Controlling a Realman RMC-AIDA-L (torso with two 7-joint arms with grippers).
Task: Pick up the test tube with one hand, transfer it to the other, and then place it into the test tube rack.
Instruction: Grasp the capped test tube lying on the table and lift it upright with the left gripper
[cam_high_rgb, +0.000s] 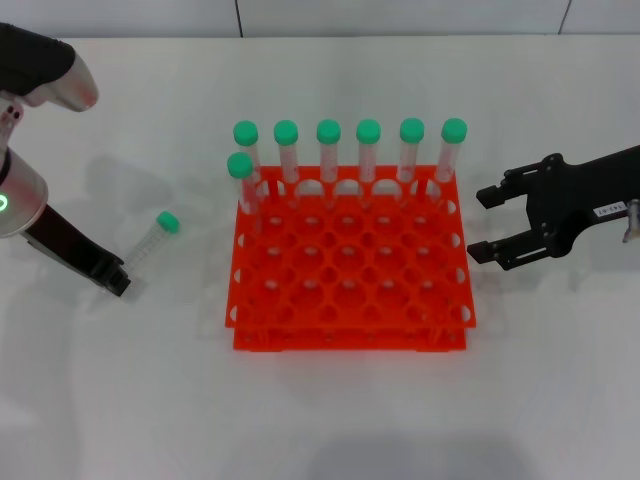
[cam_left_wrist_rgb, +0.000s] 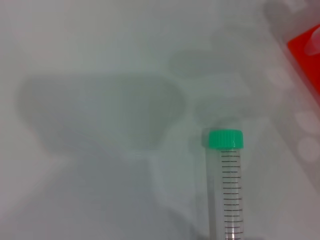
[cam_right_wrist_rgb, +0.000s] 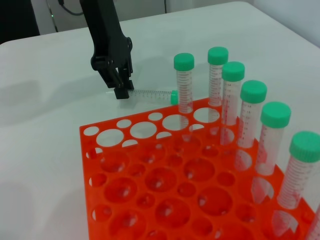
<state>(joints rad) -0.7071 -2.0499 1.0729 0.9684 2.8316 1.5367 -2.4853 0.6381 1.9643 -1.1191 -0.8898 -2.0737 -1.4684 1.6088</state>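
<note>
The test tube, clear with a green cap, lies on the white table left of the rack. It also shows in the left wrist view and the right wrist view. My left gripper, a black gripper on a silver arm with a green ring, sits low at the tube's bottom end; in the right wrist view its tip touches that end. The orange-red rack stands mid-table. My right gripper is open and empty, just right of the rack.
Several green-capped tubes stand upright along the rack's back row, one more at the left of the second row. The rack's other holes hold nothing. A corner of the rack shows in the left wrist view.
</note>
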